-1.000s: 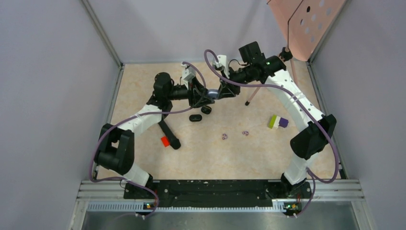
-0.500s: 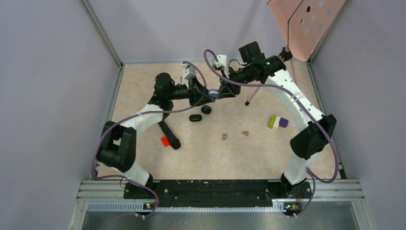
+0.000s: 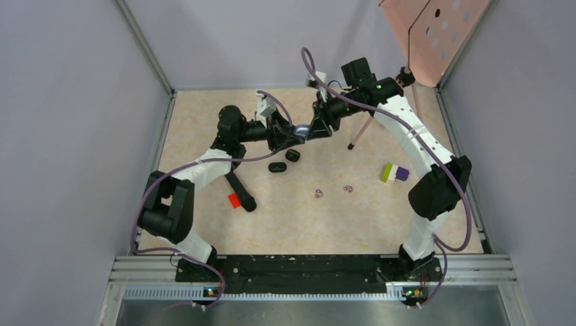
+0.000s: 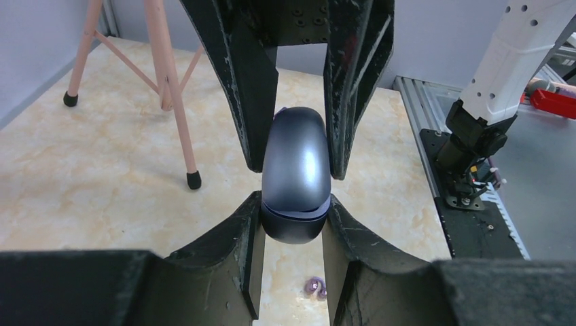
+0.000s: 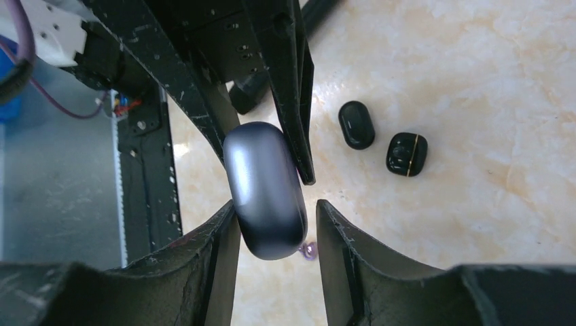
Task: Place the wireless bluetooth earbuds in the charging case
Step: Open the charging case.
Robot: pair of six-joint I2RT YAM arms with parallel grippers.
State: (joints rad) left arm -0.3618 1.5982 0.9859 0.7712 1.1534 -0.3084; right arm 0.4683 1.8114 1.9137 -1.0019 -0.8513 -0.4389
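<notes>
The charging case (image 3: 301,127), a grey-purple oval with its lid down, hangs in the air over the far middle of the table. My left gripper (image 3: 293,132) is shut on it; in the left wrist view both fingers (image 4: 253,224) press the case's (image 4: 297,180) lower end. My right gripper (image 3: 312,127) faces it from the other side, open: the case (image 5: 265,190) sits between its jaws with a gap on the right finger's (image 5: 333,231) side. Two pale purple earbuds (image 3: 318,193) (image 3: 348,188) lie on the table, apart from both grippers. One earbud (image 4: 314,288) (image 5: 310,250) shows under the case.
Two small black oval pieces (image 3: 293,155) (image 3: 276,167) lie just below the grippers. A black marker (image 3: 239,190) with a red piece lies at the left, green and purple blocks (image 3: 393,172) at the right. A pink stand (image 3: 435,34) reaches down with a leg (image 3: 360,132) behind the right arm.
My right gripper's jaws have widened off the case and its wrist has turned. The left gripper has tightened on the case and stays in place.
</notes>
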